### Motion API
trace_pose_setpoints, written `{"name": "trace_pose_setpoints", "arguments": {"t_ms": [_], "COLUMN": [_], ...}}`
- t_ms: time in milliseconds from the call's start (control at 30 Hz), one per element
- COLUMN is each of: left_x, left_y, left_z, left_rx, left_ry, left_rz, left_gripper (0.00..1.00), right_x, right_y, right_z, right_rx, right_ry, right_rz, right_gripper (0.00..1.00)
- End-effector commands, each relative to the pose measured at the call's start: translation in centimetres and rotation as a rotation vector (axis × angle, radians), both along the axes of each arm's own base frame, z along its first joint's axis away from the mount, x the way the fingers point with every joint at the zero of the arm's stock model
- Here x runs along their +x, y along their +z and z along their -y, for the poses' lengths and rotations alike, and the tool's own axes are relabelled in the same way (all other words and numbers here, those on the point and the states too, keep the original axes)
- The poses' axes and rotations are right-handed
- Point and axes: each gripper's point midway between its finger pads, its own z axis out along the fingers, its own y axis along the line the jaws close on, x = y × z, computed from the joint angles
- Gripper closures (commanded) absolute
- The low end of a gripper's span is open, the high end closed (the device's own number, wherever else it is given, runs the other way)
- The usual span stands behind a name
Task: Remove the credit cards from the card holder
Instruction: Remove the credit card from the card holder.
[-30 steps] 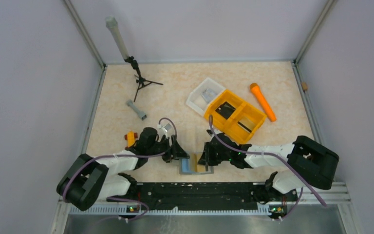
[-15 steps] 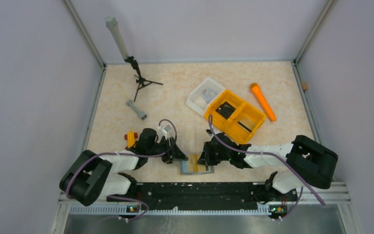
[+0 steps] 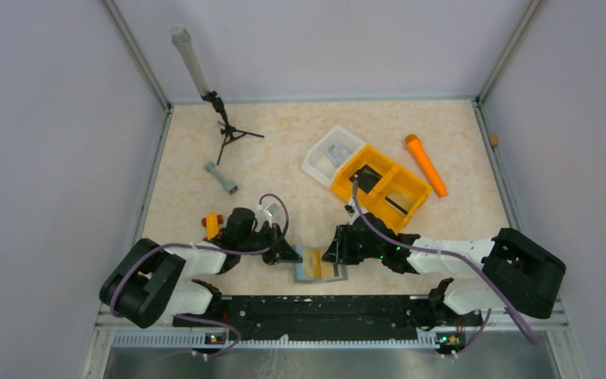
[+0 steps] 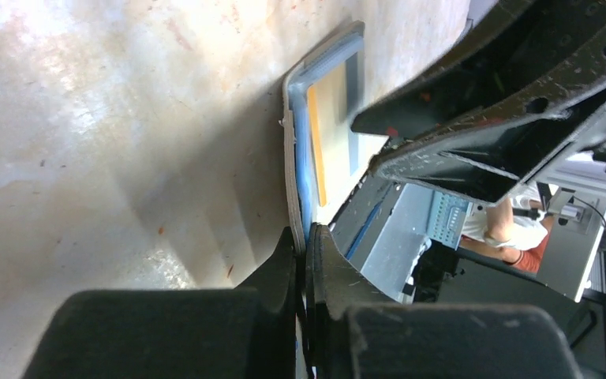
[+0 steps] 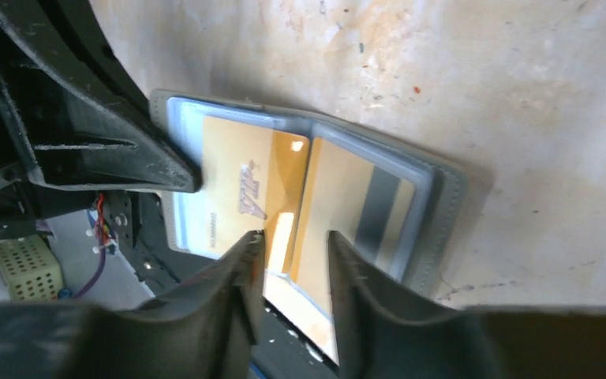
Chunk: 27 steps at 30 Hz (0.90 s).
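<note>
The card holder lies open and flat at the table's near edge, grey with pale blue inner panels. Two gold credit cards sit in its slots: one marked VIP on the left panel, one with a grey stripe on the right panel. My left gripper is shut on the holder's left edge, and the grey rim runs into its closed jaws. My right gripper hovers over the fold with its fingers apart, nothing pinched between them.
An orange two-compartment bin and a clear tray stand behind the right arm, an orange microphone beside them. A small tripod and a grey bar lie at the back left, a small orange piece beside my left arm. The black rail borders the near edge.
My left gripper shut on the holder's left edge. My right gripper opened over the holder, and its arm stretched out further to the right.
</note>
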Motion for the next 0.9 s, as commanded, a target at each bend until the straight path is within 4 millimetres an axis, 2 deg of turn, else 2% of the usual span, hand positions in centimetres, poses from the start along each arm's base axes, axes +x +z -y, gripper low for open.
{"name": "trace_pose_setpoints", "arguments": {"t_ms": [0, 33, 133, 233, 433, 500, 867], "left_x": [0.5, 0.6, 0.8, 0.9, 0.5, 0.5, 0.6], "left_y": [3.1, 3.9, 5.9, 6.8, 7.9, 8.7, 12.1], "left_z": [1.1, 1.3, 1.5, 1.6, 1.9, 2.0, 2.0], "left_rx": [-0.12, -0.15, -0.202, -0.225, -0.309, -0.356, -0.485], "left_ry": [-0.052, -0.053, -0.047, -0.037, -0.037, -0.037, -0.017], "left_rz": [0.115, 0.131, 0.167, 0.178, 0.167, 0.17, 0.243], "left_gripper": [1.0, 1.0, 1.0, 1.0, 1.0, 1.0, 1.0], "right_x": [0.3, 0.3, 0.3, 0.2, -0.3, -0.5, -0.8], "right_y": [1.2, 1.7, 4.1, 5.3, 7.6, 7.9, 7.3], "right_z": [0.4, 0.5, 0.5, 0.4, -0.5, -0.7, -1.3], "right_rx": [0.096, 0.142, 0.297, 0.338, 0.431, 0.448, 0.471], "right_ry": [-0.011, -0.013, -0.007, 0.015, 0.051, 0.059, 0.081], "right_rz": [-0.003, -0.006, 0.003, 0.011, 0.009, -0.001, -0.051], "right_gripper": [0.55, 0.49, 0.44, 0.39, 0.37, 0.37, 0.34]}}
